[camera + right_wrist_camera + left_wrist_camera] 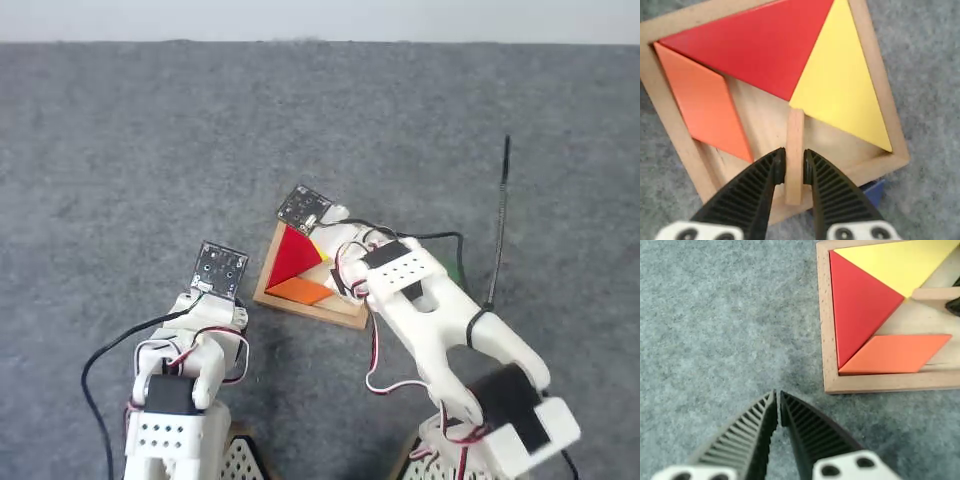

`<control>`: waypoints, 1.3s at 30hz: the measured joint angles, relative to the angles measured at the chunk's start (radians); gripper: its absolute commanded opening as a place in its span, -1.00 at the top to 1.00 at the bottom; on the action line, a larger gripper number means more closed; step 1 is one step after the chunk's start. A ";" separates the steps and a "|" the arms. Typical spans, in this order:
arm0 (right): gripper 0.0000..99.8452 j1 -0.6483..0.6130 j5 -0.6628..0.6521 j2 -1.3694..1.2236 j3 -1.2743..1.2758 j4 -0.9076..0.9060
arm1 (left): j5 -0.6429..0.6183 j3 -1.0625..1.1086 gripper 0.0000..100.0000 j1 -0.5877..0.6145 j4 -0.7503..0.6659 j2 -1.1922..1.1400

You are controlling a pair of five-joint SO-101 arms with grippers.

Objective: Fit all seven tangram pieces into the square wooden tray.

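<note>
Right wrist view: right jaws pinch wooden piece (795, 140) upright in tray (765, 125); next, probably tip it flat. Left jaws closed, empty.

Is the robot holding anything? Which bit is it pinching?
The right gripper pinches a plain wooden piece standing on edge in the tray, across its two flat faces around the middle. The left gripper is shut, holding nothing.

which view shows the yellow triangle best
Right wrist view: nearly the whole yellow triangle shows, flat in the tray, unobstructed. The left wrist view cuts it off at the frame edge; the high view catches a sliver.
</note>
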State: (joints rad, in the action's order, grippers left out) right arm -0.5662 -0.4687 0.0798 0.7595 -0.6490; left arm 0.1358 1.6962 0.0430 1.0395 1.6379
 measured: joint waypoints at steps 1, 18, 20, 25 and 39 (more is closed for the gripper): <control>0.68 -0.006 0.000 -0.012 0.000 -0.002 | 0.000 0.000 0.97 0.000 0.000 0.000; 0.59 -0.032 -0.020 0.149 0.020 -0.080 | 0.000 0.000 0.97 0.000 0.000 0.000; 0.59 -0.032 -0.014 0.215 0.052 -0.080 | 0.000 0.000 0.97 0.000 0.000 0.000; 0.60 -0.034 -0.009 0.299 0.103 -0.080 | 0.000 0.000 0.97 0.000 0.000 0.000; 0.60 0.147 0.072 0.213 0.081 -0.023 | 0.000 0.000 0.97 0.000 0.000 0.000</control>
State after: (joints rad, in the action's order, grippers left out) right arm -0.4189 -0.3966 0.2931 0.8408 -0.6720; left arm 0.1358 1.6962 0.0430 1.0395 1.6379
